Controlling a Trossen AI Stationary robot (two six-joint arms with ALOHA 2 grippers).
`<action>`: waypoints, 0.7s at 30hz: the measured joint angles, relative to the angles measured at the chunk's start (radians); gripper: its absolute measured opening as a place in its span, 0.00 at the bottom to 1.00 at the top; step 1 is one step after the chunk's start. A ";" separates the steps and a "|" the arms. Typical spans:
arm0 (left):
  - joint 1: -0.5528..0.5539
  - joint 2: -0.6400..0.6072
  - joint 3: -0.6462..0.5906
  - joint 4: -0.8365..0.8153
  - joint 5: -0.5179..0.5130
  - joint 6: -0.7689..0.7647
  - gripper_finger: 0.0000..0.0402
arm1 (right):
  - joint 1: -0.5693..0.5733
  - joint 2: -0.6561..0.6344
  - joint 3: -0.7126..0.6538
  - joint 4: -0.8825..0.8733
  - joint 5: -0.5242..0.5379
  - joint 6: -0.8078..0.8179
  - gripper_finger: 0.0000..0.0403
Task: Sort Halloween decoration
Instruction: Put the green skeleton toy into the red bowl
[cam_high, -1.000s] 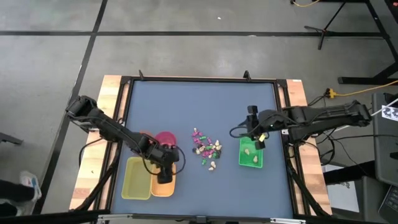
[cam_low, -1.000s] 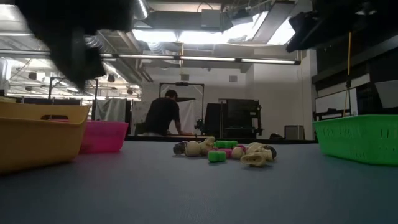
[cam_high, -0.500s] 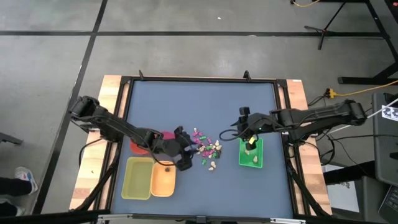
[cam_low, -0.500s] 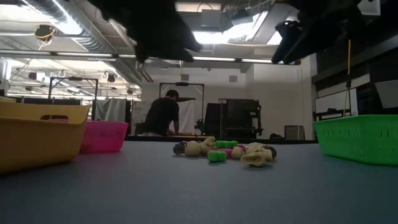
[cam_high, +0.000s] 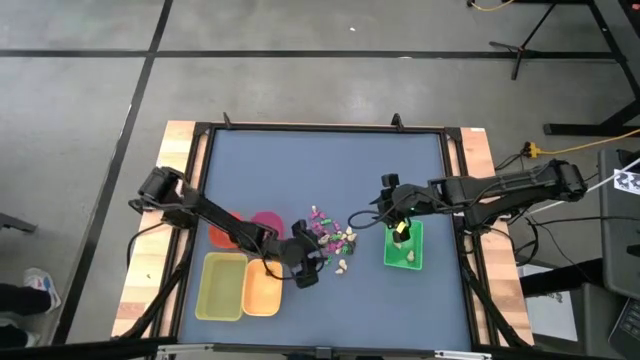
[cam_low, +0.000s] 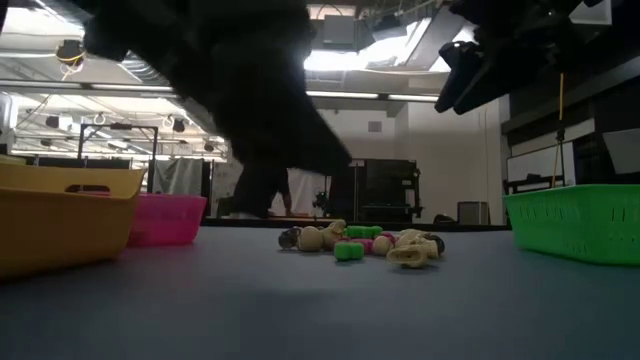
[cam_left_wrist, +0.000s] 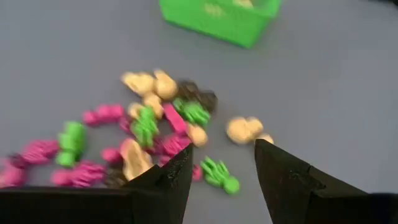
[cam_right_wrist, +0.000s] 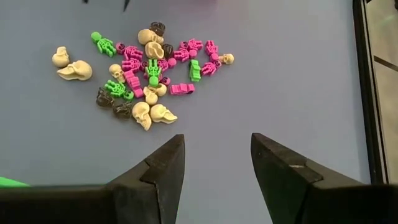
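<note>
Roughly, from the left:
Trays: three, yellow tray (cam_high: 220, 286), orange tray, green tray (cam_high: 403, 246).
Bowls: two, red bowl (cam_high: 262, 291), pink bowl (cam_high: 266, 223).
Left end effector (cam_high: 313, 265): part open, empty, beside pile.
Halloween decoration (cam_right_wrist: 143, 68): mid-worktop (cam_high: 320, 170) pile; about ten cream skulls.
Right end effector (cam_high: 389, 207): part open, empty.

Low view: the dark left arm (cam_low: 230, 100) was a blurred black mass across the upper left, hiding most of the room behind it. The yellow rectangular plastic tray (cam_low: 60, 225) was cut off by the left edge, the green rectangular mesh tray (cam_low: 580, 220) by the right. Left wrist view: the pile of tiny magenta, cream, green and brown trinkets (cam_left_wrist: 149, 137) was motion-blurred, shapes unclear. High view: same trinkets (cam_high: 335, 240) too small to tell apart.
</note>
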 joint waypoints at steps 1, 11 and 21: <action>-0.004 0.014 0.000 -0.001 0.007 0.000 0.39 | 0.000 0.000 0.000 0.000 0.000 0.000 0.46; -0.014 0.093 -0.001 0.043 0.011 0.005 0.39 | 0.000 0.000 0.000 0.000 0.000 0.002 0.46; -0.012 0.163 0.062 0.092 0.008 0.048 0.39 | 0.000 0.000 0.000 -0.001 0.001 0.003 0.46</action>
